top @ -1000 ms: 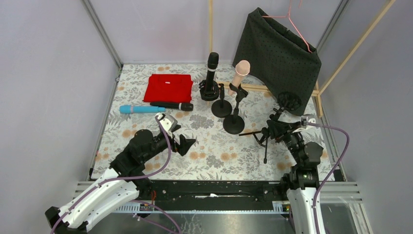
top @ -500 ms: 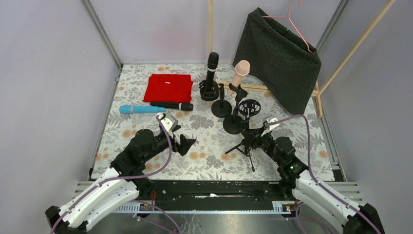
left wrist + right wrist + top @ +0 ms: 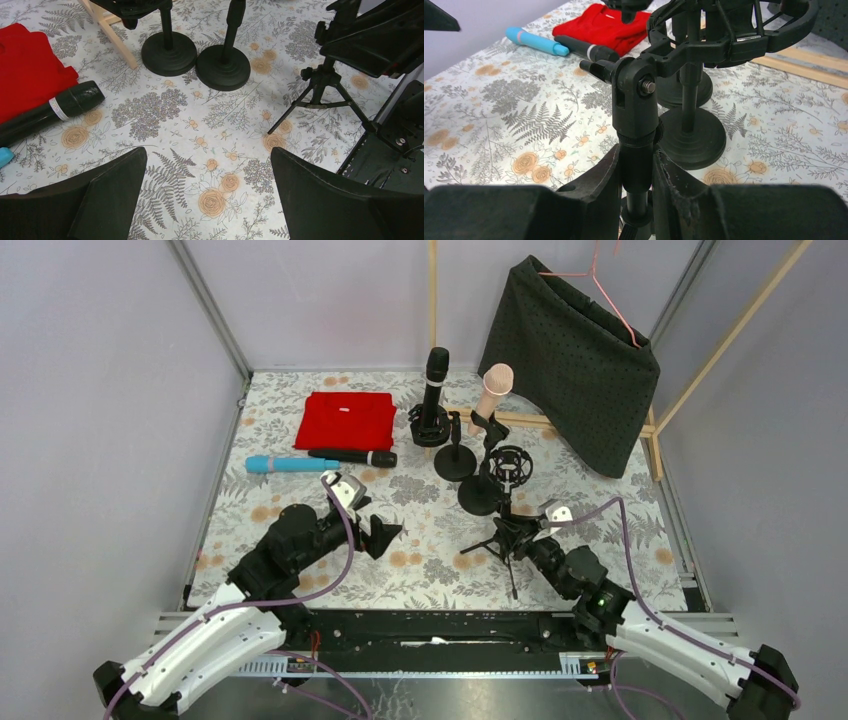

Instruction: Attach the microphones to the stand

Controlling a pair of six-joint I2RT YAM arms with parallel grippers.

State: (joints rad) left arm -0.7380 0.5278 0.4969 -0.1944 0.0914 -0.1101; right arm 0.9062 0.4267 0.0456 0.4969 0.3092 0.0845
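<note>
**Microphones (image 3: 436,380): two mounted, two lying flat**

Top view: one black microphone (image 3: 436,375) and the peach-pink microphone (image 3: 492,390) stand upright in round-base stands (image 3: 455,462) at the far side; a second black microphone (image 3: 352,457) and the light blue microphone (image 3: 290,464) lie side by side on the floral tabletop (image 3: 420,570), just in front of a red cloth (image 3: 345,420); the right hand (image 3: 515,537) grips the tripod stand (image 3: 511,466) by its post; the left hand (image 3: 378,535) hangs wide open, holding nothing.

Left wrist view: spread fingers (image 3: 115,195) above the tabletop; the lying black microphone's head at left.

Right wrist view: fingers (image 3: 594,195) clamp the tripod post just below its swivel joint.
</note>
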